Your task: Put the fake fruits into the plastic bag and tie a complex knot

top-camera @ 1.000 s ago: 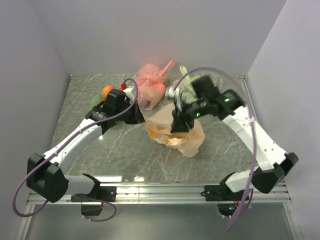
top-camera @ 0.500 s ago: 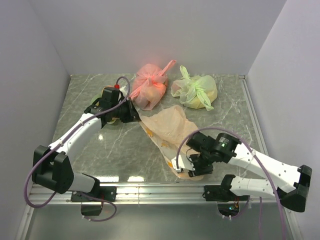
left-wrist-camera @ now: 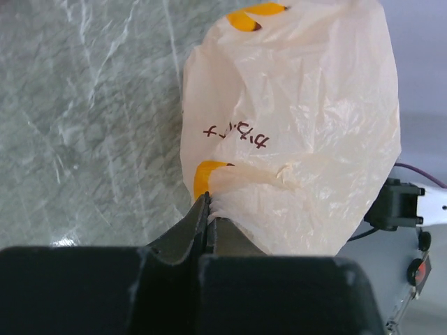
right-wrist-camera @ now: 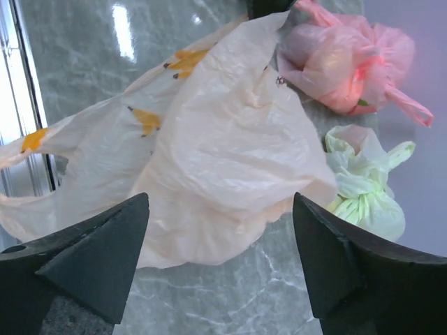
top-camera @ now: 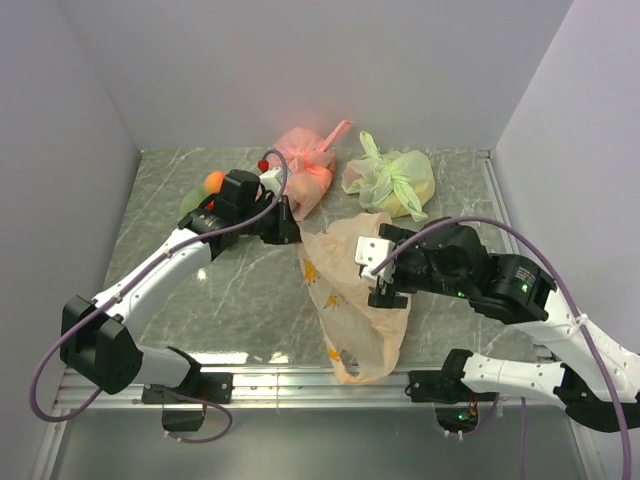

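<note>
Top external view: left hand [top-camera: 291, 233] pinched together on the far edge of the plastic bag [top-camera: 345, 300], most likely to anchor that side for spreading the mouth. Same grip plain in the left wrist view, with fingers [left-wrist-camera: 200, 222] shut tight on a gathered fold of thin film and the rest of the bag billowing away toward the other arm.

Bag drawn out long over the worktop [top-camera: 250, 300], from that pinch down to the near edge. Flat and crinkled, apparently empty: no fruit shapes pressing through the film. No knot yet, so an early stage by this reading.

Right hand [top-camera: 380, 280] poised over the bag's middle, wide apart and gripping nothing. In the right wrist view, loose plastic directly beneath and between the two tips, probably lined up for taking the opposite edge.

Fake fruits [top-camera: 215, 181] not yet bagged. One orange piece showing just behind the left arm's wrist, the others hard to make out there. Close to the left hand, well apart from the right.

Pink tied bag [top-camera: 305, 170] and light green tied bag [top-camera: 395, 185] at the back, just beyond the pale orange one.
</note>
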